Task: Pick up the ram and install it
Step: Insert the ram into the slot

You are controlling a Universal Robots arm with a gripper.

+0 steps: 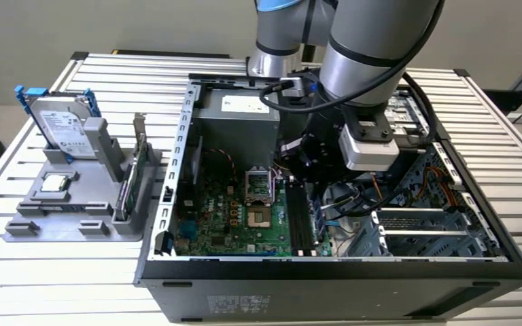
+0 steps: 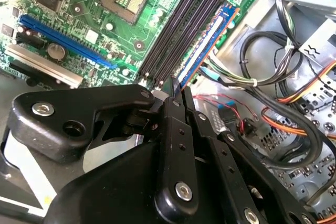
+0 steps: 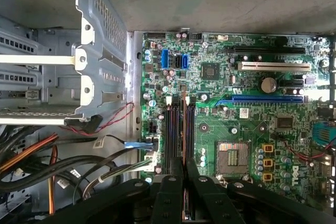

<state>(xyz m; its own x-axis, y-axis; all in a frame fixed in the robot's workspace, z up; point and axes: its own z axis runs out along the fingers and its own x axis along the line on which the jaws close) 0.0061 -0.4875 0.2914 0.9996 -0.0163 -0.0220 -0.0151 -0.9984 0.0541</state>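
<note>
Black pincer [image 2: 175, 90], low in the second wrist view and closed thin on the ram [image 2: 206, 43], should press it straight down, level along its slot [image 2: 181, 30].

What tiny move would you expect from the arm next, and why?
Probably a gentle push straight down. The gripper is shut on the ram, which stands on edge, lined up along the black motherboard slots. Whether it is already fully seated I cannot tell.
</note>
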